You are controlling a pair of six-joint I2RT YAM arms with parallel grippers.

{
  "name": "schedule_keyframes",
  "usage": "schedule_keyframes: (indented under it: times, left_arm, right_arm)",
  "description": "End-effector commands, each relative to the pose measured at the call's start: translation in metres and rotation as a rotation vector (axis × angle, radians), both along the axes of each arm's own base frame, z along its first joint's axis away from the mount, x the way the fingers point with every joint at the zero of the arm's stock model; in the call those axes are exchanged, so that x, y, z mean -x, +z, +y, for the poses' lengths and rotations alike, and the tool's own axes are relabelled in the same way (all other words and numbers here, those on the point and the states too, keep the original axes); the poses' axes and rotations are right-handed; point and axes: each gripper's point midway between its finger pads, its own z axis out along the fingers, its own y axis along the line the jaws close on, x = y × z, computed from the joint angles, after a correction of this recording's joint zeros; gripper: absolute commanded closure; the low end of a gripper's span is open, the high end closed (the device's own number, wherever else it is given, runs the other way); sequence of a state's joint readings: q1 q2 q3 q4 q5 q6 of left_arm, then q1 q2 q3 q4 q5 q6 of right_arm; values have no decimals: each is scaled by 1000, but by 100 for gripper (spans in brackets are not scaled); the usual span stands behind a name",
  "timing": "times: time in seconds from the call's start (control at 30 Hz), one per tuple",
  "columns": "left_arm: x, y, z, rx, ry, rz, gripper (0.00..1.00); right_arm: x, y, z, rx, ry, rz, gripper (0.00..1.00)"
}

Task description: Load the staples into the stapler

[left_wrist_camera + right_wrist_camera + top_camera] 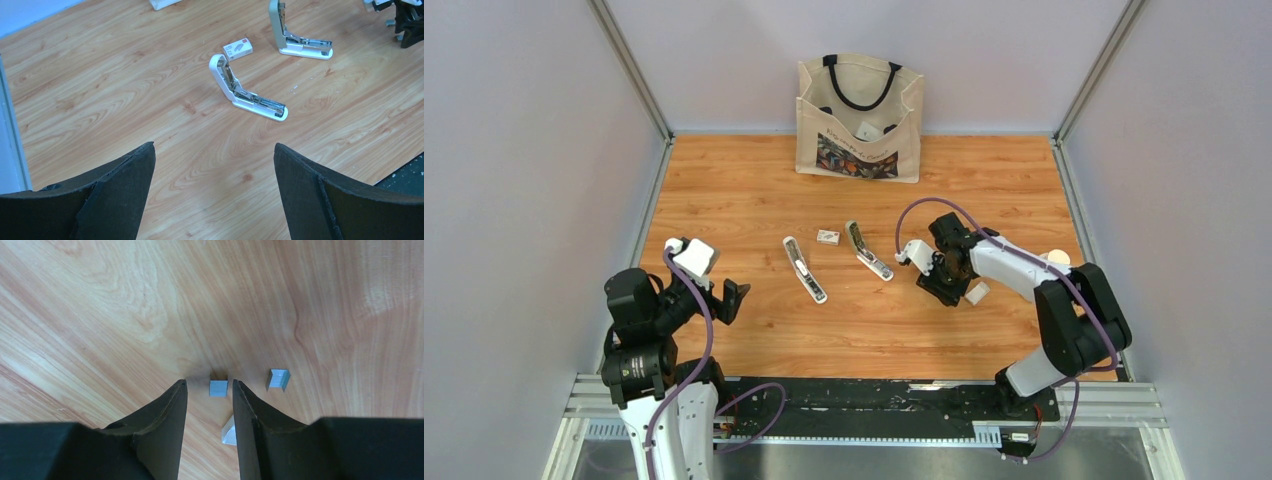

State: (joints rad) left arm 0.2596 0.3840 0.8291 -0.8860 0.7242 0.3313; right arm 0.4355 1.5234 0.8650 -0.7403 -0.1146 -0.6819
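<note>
Seemingly untouched, the staples (218, 388) lie between the right pincer (210, 386) tips.

1. Canvas tote bag (859, 120), black handles, printed front panel; stood upright at the far edge of the wooden bench (744, 190).
2. Small white box (828, 237); lay flat, mid-bench.
</note>
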Motion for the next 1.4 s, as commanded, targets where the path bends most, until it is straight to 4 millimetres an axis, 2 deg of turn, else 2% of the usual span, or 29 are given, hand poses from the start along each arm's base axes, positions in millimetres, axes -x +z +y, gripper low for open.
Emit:
schedule_keyframes:
  times: [0.0, 0.53, 1.03, 1.37]
  left_arm:
    - [-1, 4, 1, -1, 3, -28, 4]
    - [-2, 5, 1, -2, 3, -32, 4]
    - [-1, 5, 0, 0, 2, -30, 4]
    - [-2, 3, 1, -2, 2, -28, 4]
  right_arm:
    - [-12, 3, 6, -12, 26, -29, 58]
    - [-14, -4, 9, -8, 36, -7, 62]
    - [-15, -6, 11, -15, 48, 2, 74]
    - [-13, -8, 10, -12, 54, 8, 76]
